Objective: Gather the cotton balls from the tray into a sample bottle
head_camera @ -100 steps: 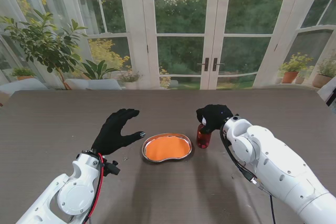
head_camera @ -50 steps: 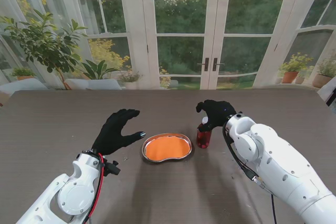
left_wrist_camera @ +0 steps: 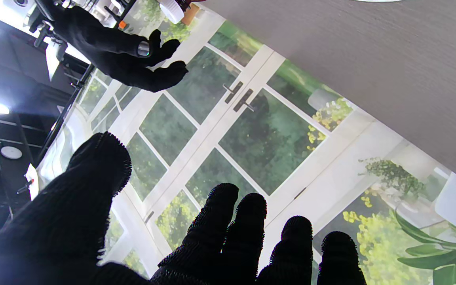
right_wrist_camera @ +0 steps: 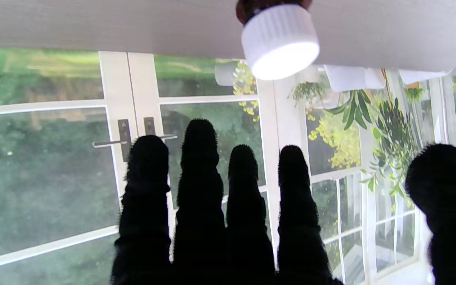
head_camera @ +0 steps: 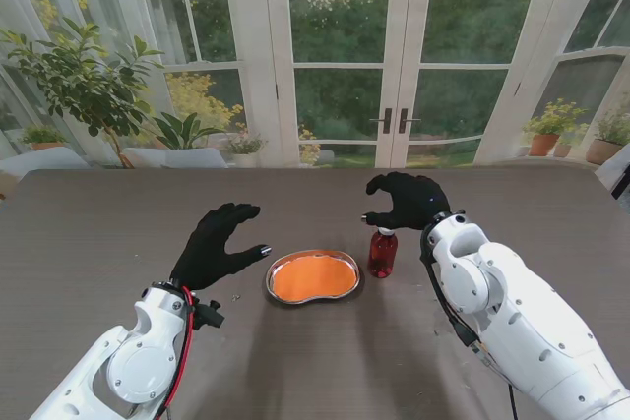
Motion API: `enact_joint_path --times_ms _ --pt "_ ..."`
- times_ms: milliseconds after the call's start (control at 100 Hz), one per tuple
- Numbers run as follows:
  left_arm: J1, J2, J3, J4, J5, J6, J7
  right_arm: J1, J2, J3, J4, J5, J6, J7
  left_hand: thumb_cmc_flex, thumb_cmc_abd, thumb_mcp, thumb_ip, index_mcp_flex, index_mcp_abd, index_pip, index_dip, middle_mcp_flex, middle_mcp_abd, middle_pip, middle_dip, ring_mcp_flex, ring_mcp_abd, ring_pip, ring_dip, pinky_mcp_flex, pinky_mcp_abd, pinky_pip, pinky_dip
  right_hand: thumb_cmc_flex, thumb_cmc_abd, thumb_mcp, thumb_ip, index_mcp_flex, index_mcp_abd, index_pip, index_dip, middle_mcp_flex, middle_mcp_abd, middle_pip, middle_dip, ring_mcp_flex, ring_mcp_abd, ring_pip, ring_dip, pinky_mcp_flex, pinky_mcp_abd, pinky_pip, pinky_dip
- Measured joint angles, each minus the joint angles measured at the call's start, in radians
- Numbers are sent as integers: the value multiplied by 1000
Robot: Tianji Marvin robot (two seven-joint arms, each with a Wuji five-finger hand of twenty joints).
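A small red sample bottle [head_camera: 382,253] with a white cap [right_wrist_camera: 278,41] stands upright on the table, just right of the kidney-shaped metal tray [head_camera: 313,276] with its orange inside. I make out no cotton balls in the tray. My right hand [head_camera: 406,201] hovers above and slightly beyond the bottle, open, fingers spread and not touching the cap. My left hand [head_camera: 216,241] is raised left of the tray, open, with thumb and fingers apart and nothing in it. The left wrist view shows the right hand [left_wrist_camera: 121,53] and the bottle's cap [left_wrist_camera: 171,10].
The brown table [head_camera: 98,233] stretches wide on all sides. A tiny speck [head_camera: 234,295] lies on the table close to my left wrist. Beyond the far edge are glass doors [head_camera: 394,56] and potted plants [head_camera: 89,86].
My right hand has let go of the bottle's cap, lifted off it and opened its fingers. The bottle stays standing in place. The left hand has not moved.
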Motion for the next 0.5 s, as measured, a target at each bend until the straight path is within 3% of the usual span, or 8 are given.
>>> enact_joint_path --times_ms 500 --pt "14 -1 -16 -9 11 0 15 -119 -16 63 -139 5 20 -84 0 0 0 0 16 0 1 8 0 0 0 0 0 0 0 0 0 0 0 0 1 -1 33 0 48 -15 -10 0 40 -20 -27 -25 -10 -12 -83 -56 -49 0 -97 -99"
